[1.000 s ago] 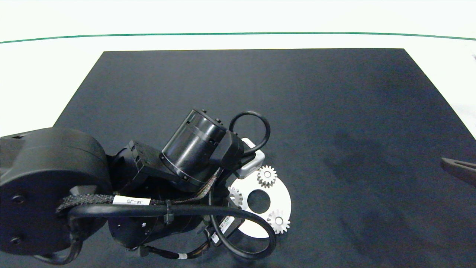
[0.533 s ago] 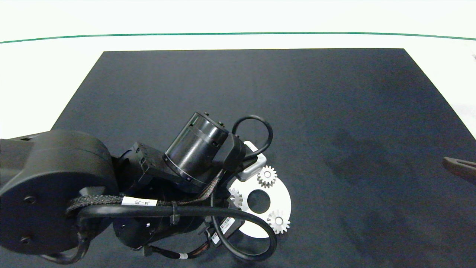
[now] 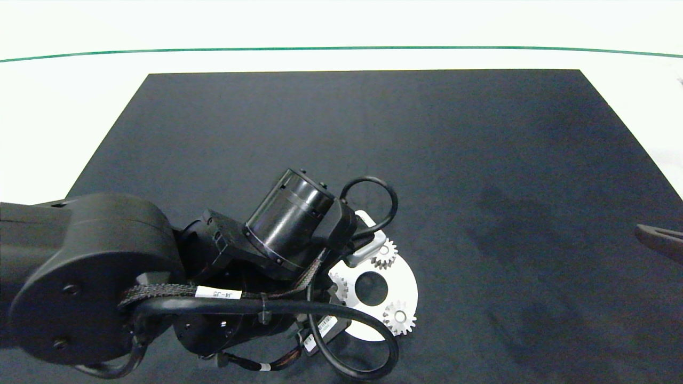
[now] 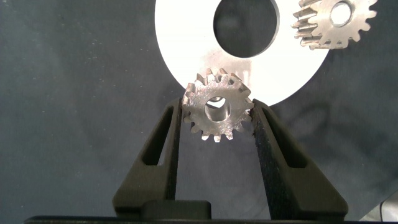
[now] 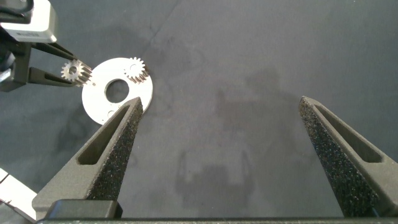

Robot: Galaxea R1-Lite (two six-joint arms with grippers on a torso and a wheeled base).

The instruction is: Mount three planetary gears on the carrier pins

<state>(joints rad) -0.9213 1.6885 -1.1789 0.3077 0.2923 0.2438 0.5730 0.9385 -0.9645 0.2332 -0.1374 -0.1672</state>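
Note:
A white disc (image 3: 405, 282) (image 4: 186, 37) lies on the black mat. My left gripper (image 4: 216, 107) is shut on a planetary gear (image 4: 217, 112) (image 3: 339, 285) (image 5: 76, 71) at the disc's left rim. I cannot tell whether a pin sits in its hole. A second gear (image 3: 399, 317) (image 4: 336, 22) lies flat on the disc. A third gear (image 3: 386, 257) is partly covered by my left wrist. The carrier pins are hidden. My right gripper (image 5: 221, 102) (image 3: 659, 240) hangs open far to the right with nothing in it.
My bulky left arm (image 3: 106, 282) and its cable loop (image 3: 368, 352) cover the mat's near left. The black mat (image 3: 480, 160) spreads over a white table (image 3: 64, 106), with a green line (image 3: 341, 48) at the far side.
My left arm has shifted slightly right and toward the near edge, and its wrist now covers part of the far gear. The disc, the gears and the right gripper have stayed put.

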